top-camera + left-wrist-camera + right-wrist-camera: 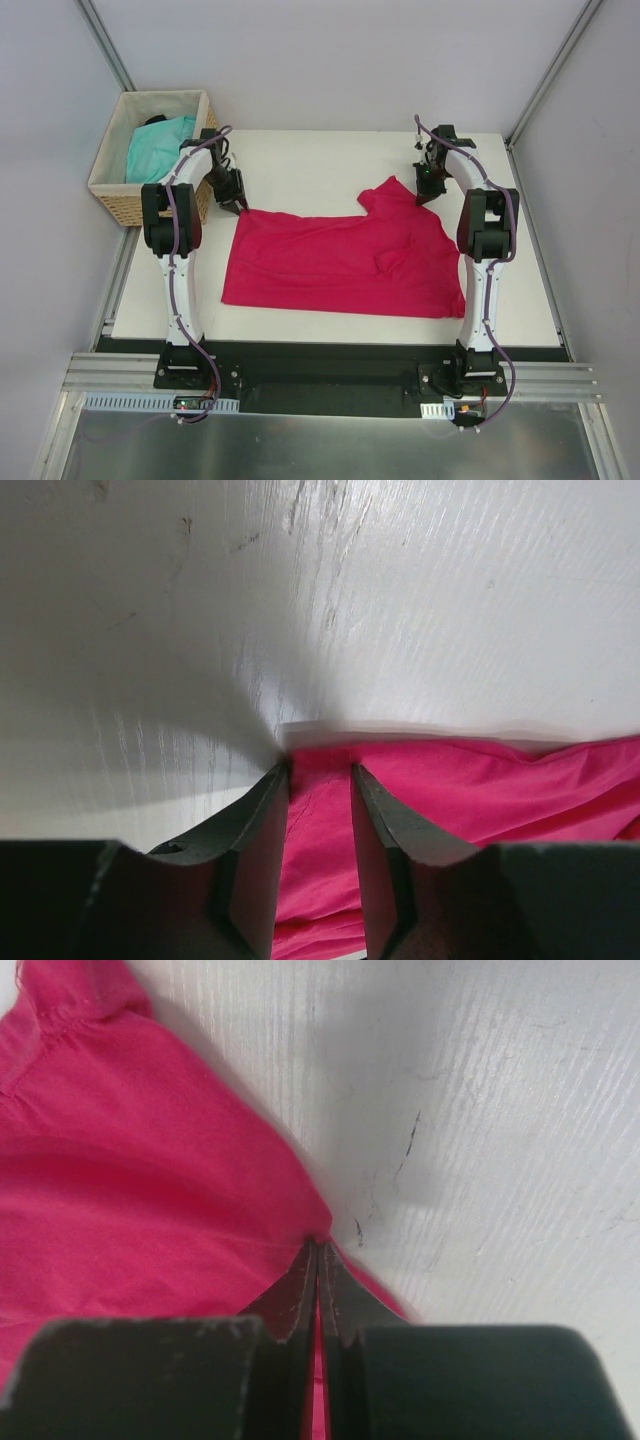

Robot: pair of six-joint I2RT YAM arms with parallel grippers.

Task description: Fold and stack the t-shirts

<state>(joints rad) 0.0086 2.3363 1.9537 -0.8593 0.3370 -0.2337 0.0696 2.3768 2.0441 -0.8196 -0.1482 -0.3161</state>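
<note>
The crimson-pink t-shirt (pixel 340 265) lies spread on the white table, with some wrinkles near its right side. My left gripper (pixel 243 210) is down at the shirt's far left corner. In the left wrist view its fingers (pixel 320 770) stand apart and straddle that corner of pink fabric (pixel 480 790). My right gripper (pixel 422 200) is at the far right part of the shirt, beside a sleeve. Seen from the right wrist, its jaws (pixel 320 1243) are pressed together on a pinch of the pink cloth (pixel 130 1180). The turquoise t-shirt (pixel 155 148) lies crumpled in the basket.
A woven wicker basket (pixel 110 190) stands at the far left corner, just behind my left arm. Bare white table (pixel 320 160) lies beyond the shirt, and grey walls enclose the table on three sides.
</note>
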